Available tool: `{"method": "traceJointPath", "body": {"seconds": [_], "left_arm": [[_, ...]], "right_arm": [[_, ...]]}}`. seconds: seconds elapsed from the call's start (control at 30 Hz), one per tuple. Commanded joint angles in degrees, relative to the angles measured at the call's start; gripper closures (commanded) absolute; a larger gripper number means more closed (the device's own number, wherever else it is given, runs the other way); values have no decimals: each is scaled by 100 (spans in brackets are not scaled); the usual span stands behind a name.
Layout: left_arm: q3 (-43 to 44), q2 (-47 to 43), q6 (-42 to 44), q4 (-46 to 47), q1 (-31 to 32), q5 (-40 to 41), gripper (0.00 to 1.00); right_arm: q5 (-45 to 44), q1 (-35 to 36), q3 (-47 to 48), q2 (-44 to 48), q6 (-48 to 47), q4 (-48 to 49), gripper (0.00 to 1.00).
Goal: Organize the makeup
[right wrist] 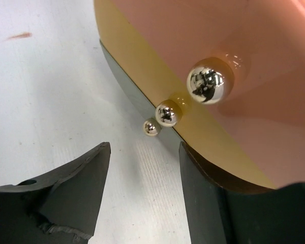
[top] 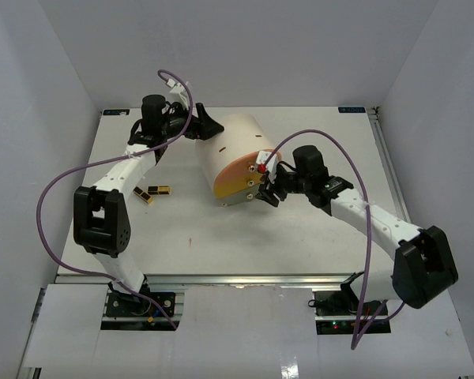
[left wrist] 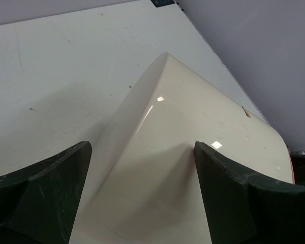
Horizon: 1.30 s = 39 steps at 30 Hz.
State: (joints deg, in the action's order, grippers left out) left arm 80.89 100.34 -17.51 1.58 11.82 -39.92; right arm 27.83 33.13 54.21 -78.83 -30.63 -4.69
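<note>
Two short gold-and-black bars lie on the table left of the big cream cylinder. No palettes or sponges show. My left gripper is open at the cylinder's far left end, and in the left wrist view its gripper has the jaws spread over the cream shell. My right gripper is open at the cylinder's drawer end. In the right wrist view this gripper is well above the table, just below three shiny knobs on the pink, yellow and grey drawers.
The cylinder lies on its side in the middle of the white table, with its drawer fronts toward the near right. Purple cables loop over both arms. White walls close in the left, far and right sides.
</note>
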Motion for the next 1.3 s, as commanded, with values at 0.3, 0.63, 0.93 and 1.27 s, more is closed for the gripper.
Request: {"method": "traceJointPath", "body": {"seconds": [0.3,0.63,0.93,1.27], "left_arm": [[-342,-1606,-180,436,40,2616,2],[-1507,-2596,168,453,34,2463,2],[-1950,-2594,211,674,40,2203,2],[-1695,-2147,507,785,40,1977,2]], "right_arm": [[86,-239,-1179,886,2136,911,30],[197,-278,-2554,658,4713,3484,26],[-85,-309,-2578,-392,6537,4946,25],[-438,-326,-2377,-1502,7481,6199,26]]}}
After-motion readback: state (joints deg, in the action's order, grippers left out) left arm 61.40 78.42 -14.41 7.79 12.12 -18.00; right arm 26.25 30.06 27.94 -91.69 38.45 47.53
